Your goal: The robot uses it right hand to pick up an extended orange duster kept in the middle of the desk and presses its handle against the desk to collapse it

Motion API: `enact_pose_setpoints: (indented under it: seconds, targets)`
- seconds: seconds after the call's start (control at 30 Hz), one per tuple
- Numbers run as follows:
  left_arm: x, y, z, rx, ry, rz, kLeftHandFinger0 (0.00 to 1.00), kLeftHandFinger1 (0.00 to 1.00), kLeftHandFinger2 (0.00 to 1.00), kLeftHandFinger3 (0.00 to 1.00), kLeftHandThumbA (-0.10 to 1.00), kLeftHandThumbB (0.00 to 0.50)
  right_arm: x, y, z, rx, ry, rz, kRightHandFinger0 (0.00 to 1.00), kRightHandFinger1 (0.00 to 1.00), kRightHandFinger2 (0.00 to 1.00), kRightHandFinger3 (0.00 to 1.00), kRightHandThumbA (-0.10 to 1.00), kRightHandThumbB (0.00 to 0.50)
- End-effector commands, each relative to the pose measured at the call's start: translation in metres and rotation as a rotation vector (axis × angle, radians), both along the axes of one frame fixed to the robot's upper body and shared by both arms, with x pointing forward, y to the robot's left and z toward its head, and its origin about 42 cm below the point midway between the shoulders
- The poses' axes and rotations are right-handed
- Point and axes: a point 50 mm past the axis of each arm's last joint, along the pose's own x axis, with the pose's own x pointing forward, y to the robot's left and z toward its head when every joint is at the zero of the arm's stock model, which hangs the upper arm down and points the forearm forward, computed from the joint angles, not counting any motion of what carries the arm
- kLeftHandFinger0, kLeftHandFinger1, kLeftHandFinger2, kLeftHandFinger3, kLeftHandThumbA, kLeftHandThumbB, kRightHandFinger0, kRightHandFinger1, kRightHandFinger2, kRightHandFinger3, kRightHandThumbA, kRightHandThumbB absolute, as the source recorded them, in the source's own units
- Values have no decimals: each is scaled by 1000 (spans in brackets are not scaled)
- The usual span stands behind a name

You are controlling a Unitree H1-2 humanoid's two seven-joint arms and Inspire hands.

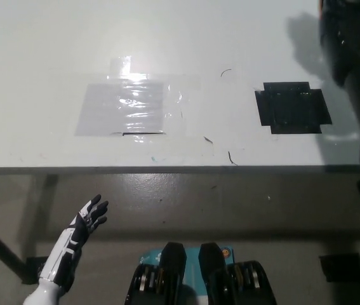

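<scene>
A white desk carries a clear taped plastic sheet left of middle; a black taped square lies flat well apart toward the right edge.

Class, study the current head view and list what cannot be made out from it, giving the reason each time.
- Orange duster: not visible anywhere; presumably beyond the top right edge.
- Right hand: cut off by the top right edge; only the black right arm shows, so its grip cannot be judged.
- Desk: far and side edges cut off by the frame.
- Left hand, resting open below the desk: small, fine detail unclear.
</scene>
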Motion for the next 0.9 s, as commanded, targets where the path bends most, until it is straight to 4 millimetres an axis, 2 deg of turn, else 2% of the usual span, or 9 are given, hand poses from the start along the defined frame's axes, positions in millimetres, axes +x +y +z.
enact_pose_setpoints:
  seconds: [0.0,0.13,0.17,0.2,0.33,0.43,0.53,0.63,0.87]
  targets:
    - [2,3,13,4,-70,-4,1000,1000,1000,1000,1000,332,-3,10,20,345,-128,107,0,189,575,407,-100,117]
    - [2,3,13,6,-71,-4,1000,1000,1000,1000,1000,337,-3,11,14,375,-111,107,0,200,601,406,-100,117]
    - [2,2,13,-2,-70,-3,1000,1000,1000,1000,1000,348,-4,15,-8,414,-91,110,0,198,579,425,-100,89]
    - [2,2,13,-3,-70,-2,1000,1000,1000,1000,1000,349,-4,16,-10,420,-89,112,0,203,578,504,-100,81]
    - [2,2,14,-6,-71,0,1000,1000,1000,1000,1000,353,-5,17,-29,433,-72,99,0,223,590,551,-100,83]
    - [2,4,15,3,-77,2,1000,1000,1000,1000,1000,355,-8,16,-51,444,-66,97,0,244,582,533,-100,87]
    - [2,4,15,3,-77,2,1000,1000,1000,1000,1000,356,-8,16,-51,445,-68,98,0,246,586,532,-100,86]
    - [4,4,17,4,-88,0,1000,1000,1000,1000,1000,357,-11,13,-73,419,-58,102,0,207,552,502,-100,70]
    - [6,4,17,-2,-88,-2,1000,1000,1000,1000,1000,360,-16,12,-92,390,-43,103,0,184,518,452,-100,91]
